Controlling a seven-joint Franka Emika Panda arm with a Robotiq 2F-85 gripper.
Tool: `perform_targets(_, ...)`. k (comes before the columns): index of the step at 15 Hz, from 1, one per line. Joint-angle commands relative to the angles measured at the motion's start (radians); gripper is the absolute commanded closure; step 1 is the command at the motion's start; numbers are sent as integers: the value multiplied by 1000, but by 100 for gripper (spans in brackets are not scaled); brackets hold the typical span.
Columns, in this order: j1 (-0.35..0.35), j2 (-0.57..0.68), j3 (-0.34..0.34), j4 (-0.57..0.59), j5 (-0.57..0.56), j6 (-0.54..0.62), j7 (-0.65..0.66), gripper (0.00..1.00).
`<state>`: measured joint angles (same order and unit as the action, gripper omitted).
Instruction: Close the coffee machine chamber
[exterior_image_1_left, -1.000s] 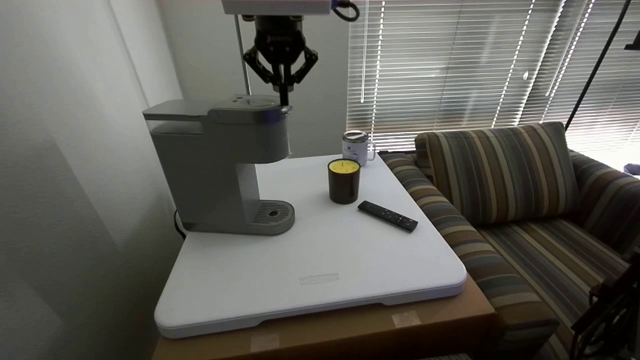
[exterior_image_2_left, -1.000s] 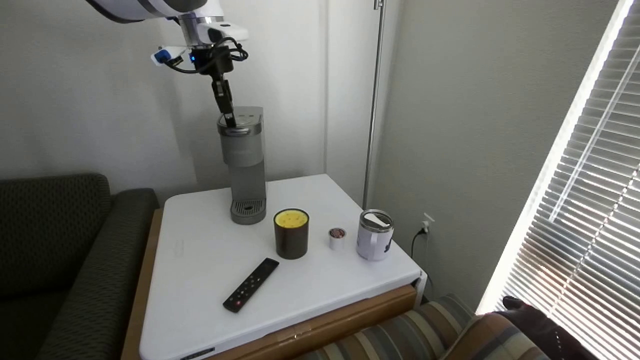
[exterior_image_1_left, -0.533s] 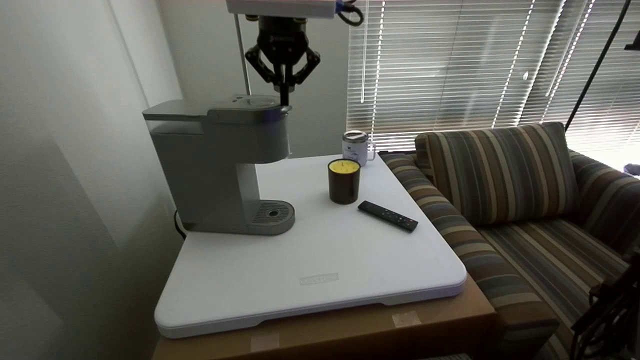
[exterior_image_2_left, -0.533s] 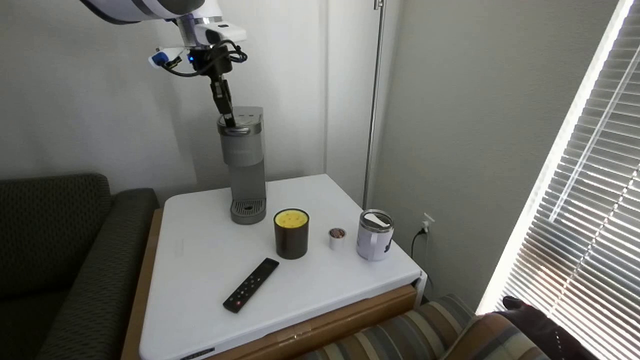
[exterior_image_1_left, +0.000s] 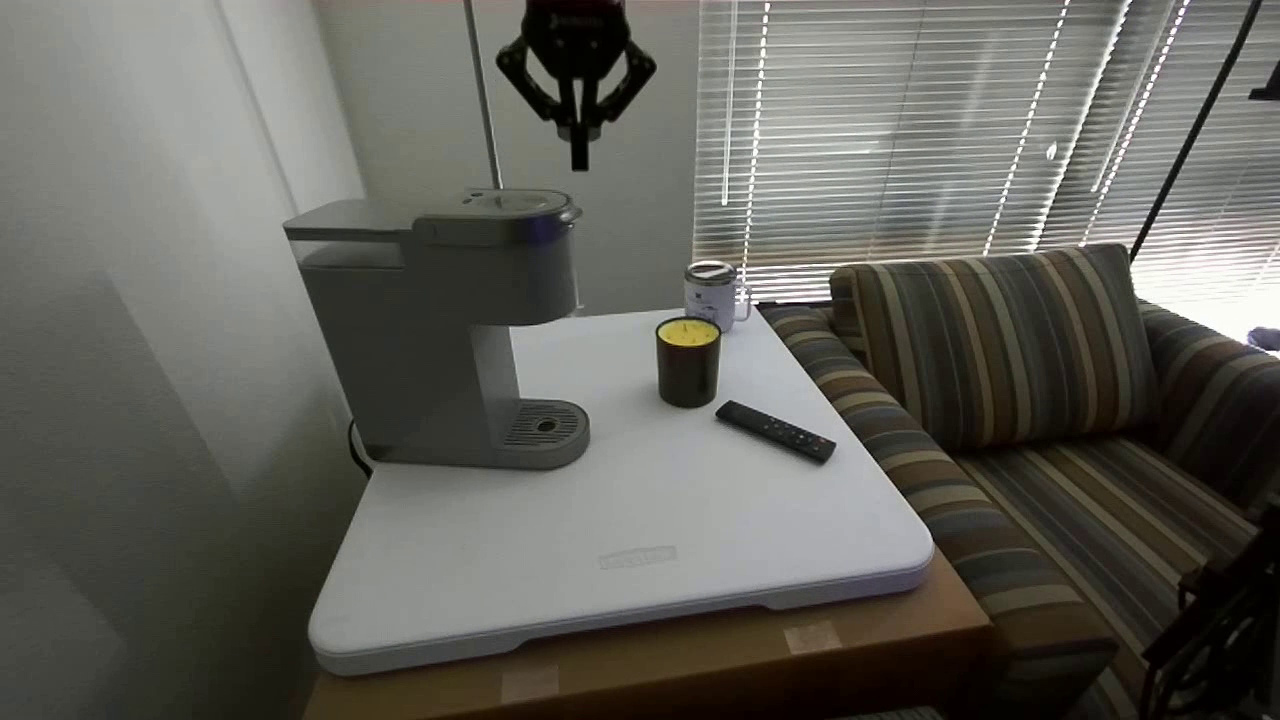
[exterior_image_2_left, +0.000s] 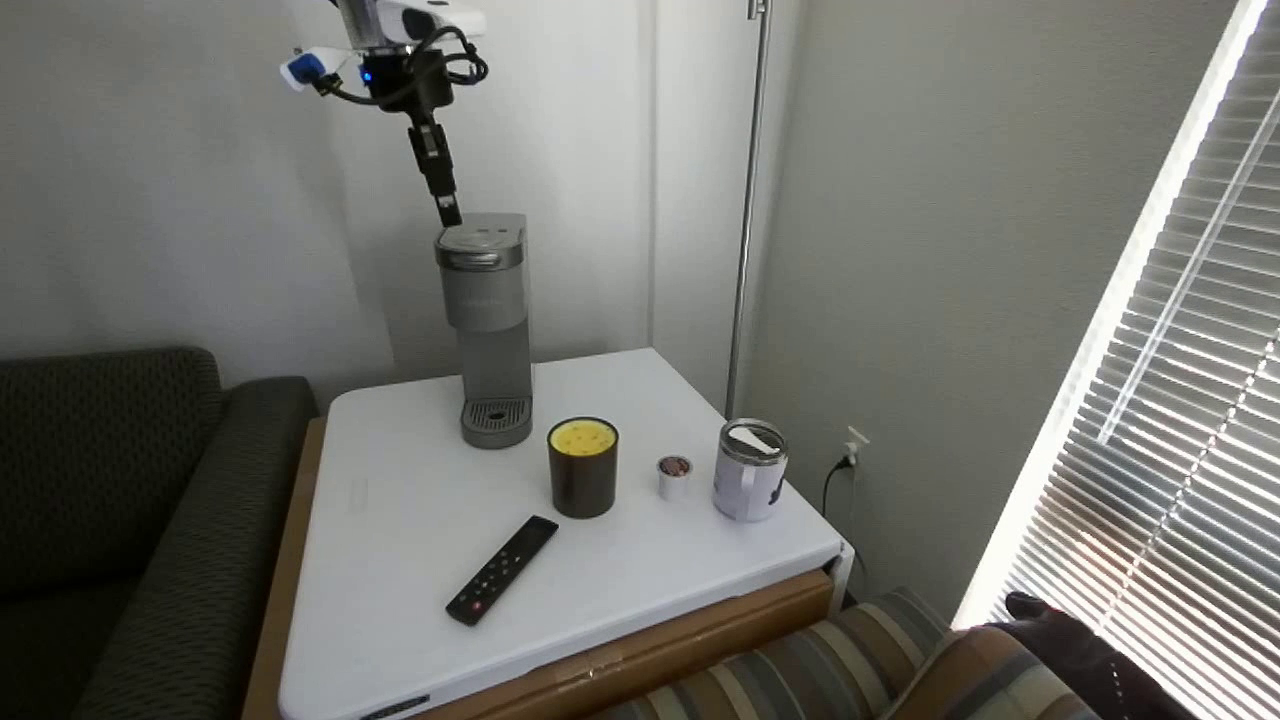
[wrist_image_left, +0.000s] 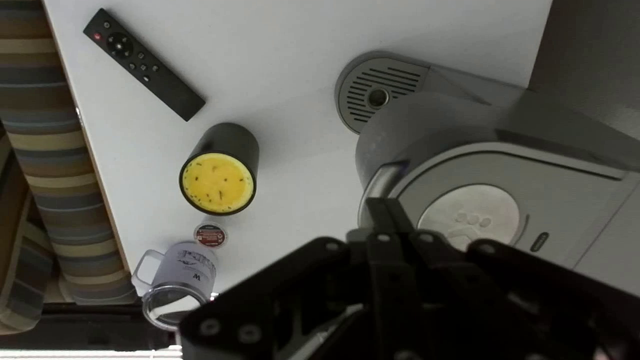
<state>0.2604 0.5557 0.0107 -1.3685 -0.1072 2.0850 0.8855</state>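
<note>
The grey coffee machine (exterior_image_1_left: 400, 350) stands upright on the white table in both exterior views (exterior_image_2_left: 495, 365). Its chamber lid (exterior_image_1_left: 505, 207) lies flat on the round head, with no gap visible. The lid's silver front handle (wrist_image_left: 382, 182) shows in the wrist view, beside the round pale disc on the lid top (wrist_image_left: 480, 210). My gripper (exterior_image_1_left: 580, 160) is above the lid's front edge, apart from it in an exterior view. Its fingertips (wrist_image_left: 384, 201) are together with nothing between them. The gripper (exterior_image_2_left: 452, 215) points down in an exterior view. The chamber's inside is hidden.
A dark candle jar with yellow wax (exterior_image_1_left: 688, 370), a black remote (exterior_image_1_left: 775, 432) and a lidded mug (exterior_image_2_left: 750, 480) stand or lie on the table (exterior_image_1_left: 640, 500). A small pod (exterior_image_2_left: 674, 480) sits between jar and mug. A wall (exterior_image_1_left: 200, 350) is close behind the machine.
My gripper has risen off the front of the lid, where its fingertips were, and shifted slightly away from the machine. It has stayed shut. The lid has stayed down.
</note>
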Motion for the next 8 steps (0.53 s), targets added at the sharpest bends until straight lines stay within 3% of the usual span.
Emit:
perform_targets(1,-28,-75,19,-23,36,-64,-107,100)
perform_targets(3,-31,-94,18,-13,36,-92,-141,100)
perform_targets(6,-37,-108,19,-5,42,-114,-180,86)
perform_targets(7,-38,-109,19,-1,44,-121,-188,70)
perform_targets(8,-39,-110,19,1,46,-125,-195,63)
